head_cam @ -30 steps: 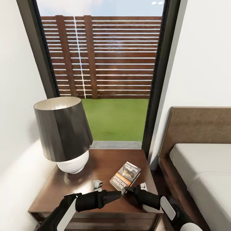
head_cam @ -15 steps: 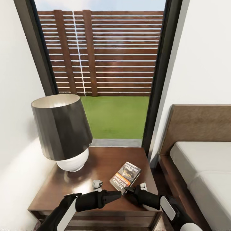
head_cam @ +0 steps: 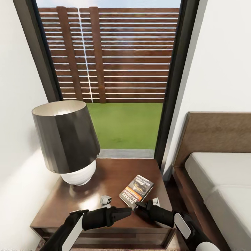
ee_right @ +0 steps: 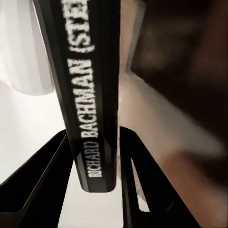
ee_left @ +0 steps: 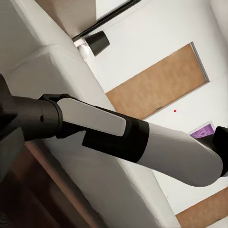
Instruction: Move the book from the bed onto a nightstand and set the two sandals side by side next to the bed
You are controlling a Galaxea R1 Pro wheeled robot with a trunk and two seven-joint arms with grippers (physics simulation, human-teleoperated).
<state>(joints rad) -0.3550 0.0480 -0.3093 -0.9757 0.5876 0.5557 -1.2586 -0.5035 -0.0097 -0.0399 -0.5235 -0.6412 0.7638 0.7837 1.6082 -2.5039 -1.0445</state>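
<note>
Right gripper (head_cam: 138, 206) at near right of the nightstand (head_cam: 104, 212), fingers (ee_right: 45, 180) narrowly set either side of the book (head_cam: 136, 191), spine between them in the right wrist view; contact with the pads not clear, book (ee_right: 88, 95) gripped at its near end as far as can be told. Book held over the glossy top, cover up, orange band and white lettering visible, angled away toward the far right. Left gripper (head_cam: 127, 210) just left of the right gripper, tips pointing toward it, near the book's near corner; open or closed cannot be told. Small white part (head_cam: 106, 200) on the left arm's wrist, nature unclear. Lamp (head_cam: 68, 139) with dark shade and white base at far left of the nightstand, well apart from the book. Tall dark-framed window (head_cam: 115, 80) behind, slatted brown fence and grass outside. Bed (head_cam: 223, 188) to the right, light-grey mattress, brown headboard, separated from the nightstand by a narrow strip of floor. Right arm (ee_left: 156, 147) seen crossing in front of the mattress in the left wrist view
</note>
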